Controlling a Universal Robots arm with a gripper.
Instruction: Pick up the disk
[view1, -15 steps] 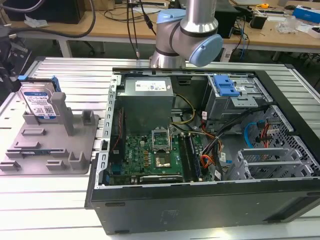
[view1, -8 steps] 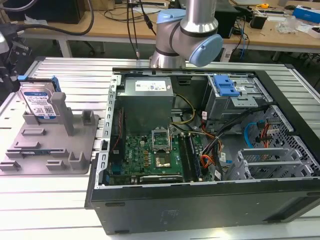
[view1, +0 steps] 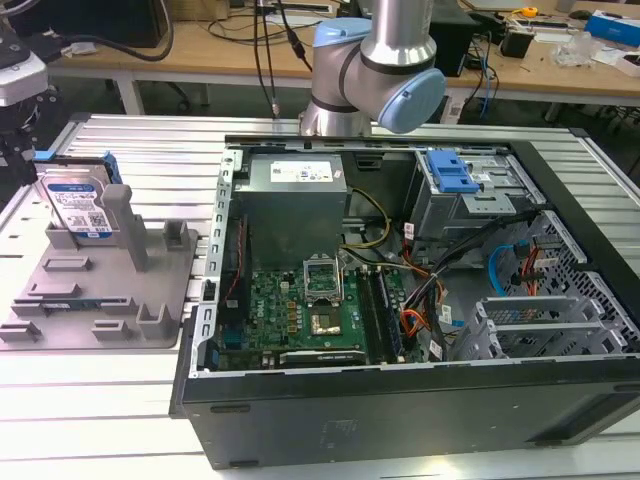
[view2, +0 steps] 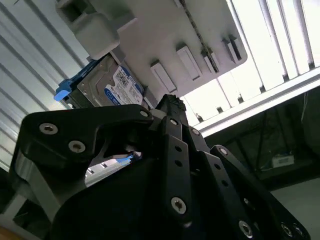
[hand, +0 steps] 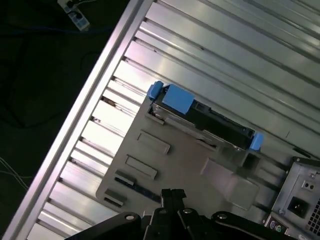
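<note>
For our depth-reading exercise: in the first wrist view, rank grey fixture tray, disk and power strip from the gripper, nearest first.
1. Grey fixture tray, under the gripper.
2. Disk, upright at the tray's far edge.
3. Power strip, down on the dark floor.

An electronics lab, from where I'm driving.
I see an opened computer case (view1: 400, 410) on a ribbed metal bench (view1: 150, 150), with cable-strewn wooden desks (view1: 210, 55) at the far side.

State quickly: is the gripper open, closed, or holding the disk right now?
Gripper: closed, holding nothing. The disk stands on edge in the grey fixture tray, not gripped.
</note>
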